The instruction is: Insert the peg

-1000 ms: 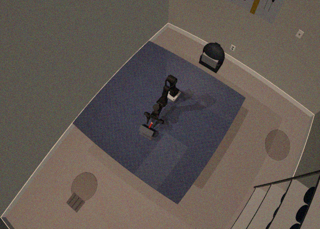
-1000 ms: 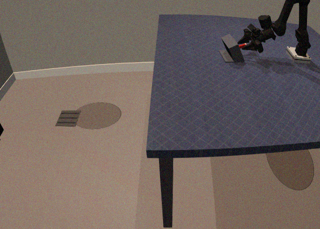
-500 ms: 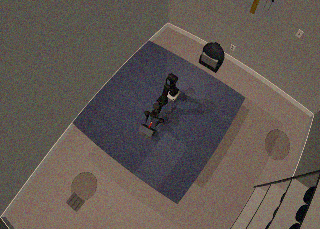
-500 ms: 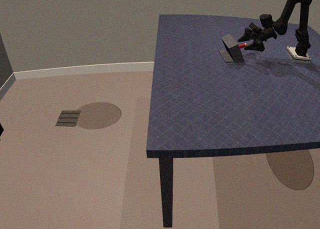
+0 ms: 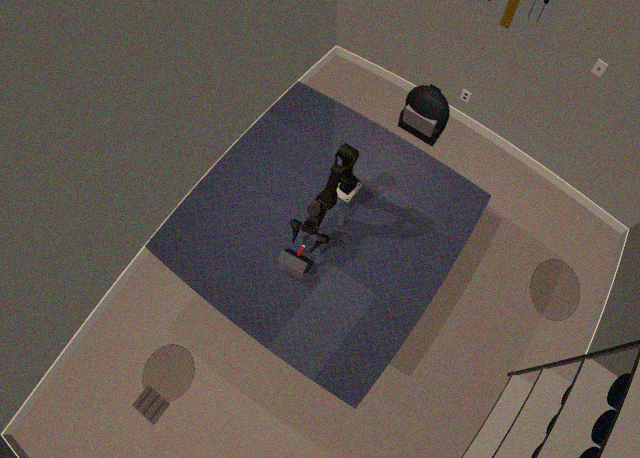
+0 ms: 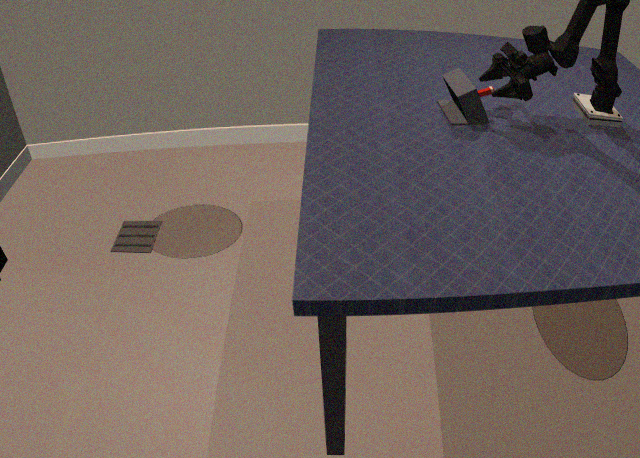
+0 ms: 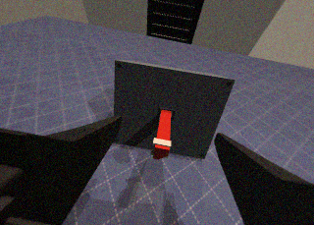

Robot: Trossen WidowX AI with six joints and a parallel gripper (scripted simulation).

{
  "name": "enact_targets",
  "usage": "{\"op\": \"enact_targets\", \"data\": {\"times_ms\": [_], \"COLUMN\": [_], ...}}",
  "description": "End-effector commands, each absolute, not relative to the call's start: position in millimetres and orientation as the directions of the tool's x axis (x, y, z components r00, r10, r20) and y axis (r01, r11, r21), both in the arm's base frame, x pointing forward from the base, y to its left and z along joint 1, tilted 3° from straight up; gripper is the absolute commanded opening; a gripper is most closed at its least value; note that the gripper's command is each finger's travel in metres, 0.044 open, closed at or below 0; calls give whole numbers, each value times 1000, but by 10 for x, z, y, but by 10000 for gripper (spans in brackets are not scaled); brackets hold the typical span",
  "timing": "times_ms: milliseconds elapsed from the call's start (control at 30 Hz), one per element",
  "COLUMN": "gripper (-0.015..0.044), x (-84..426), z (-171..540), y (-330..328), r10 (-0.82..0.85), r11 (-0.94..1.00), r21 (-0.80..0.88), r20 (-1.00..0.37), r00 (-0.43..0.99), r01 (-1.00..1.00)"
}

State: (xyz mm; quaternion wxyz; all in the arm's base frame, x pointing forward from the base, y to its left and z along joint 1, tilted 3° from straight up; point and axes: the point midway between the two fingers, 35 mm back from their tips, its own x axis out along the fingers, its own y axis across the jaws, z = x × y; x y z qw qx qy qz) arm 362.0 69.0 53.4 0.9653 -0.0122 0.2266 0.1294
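The red peg [image 5: 300,250] [image 6: 484,91] [image 7: 164,127] stands out of the hole in the dark face of the sloped panel [image 5: 294,263] [image 6: 471,106] [image 7: 139,87]. Its bottom end is hidden inside the hole, so its depth cannot be seen. A pale band circles the peg near its outer end, and its sides look flat. My gripper [image 5: 304,244] [image 6: 486,87] [image 7: 168,128] is open and empty. Its fingers stand wide apart, one on each side of the peg, touching neither the peg nor the panel.
The panel stands on the blue table [image 5: 232,200] [image 6: 392,210] [image 7: 44,68]. The arm's pale base plate [image 5: 348,192] [image 6: 597,113] is behind the gripper. A black backpack [image 5: 426,112] is beyond the table, and a shelf rack [image 5: 547,365] stands at the lower right of the top view.
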Motion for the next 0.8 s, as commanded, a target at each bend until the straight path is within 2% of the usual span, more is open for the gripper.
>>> {"op": "enact_targets", "data": {"times_ms": [0,767], "gripper": [440,440], "x": [3586,3451], "z": [565,672], "y": [683,636], "r10": [247,246], "r11": [965,966], "r21": [33,34], "r20": [-439,-439], "r00": [864,864], "r01": [-259,-258]}}
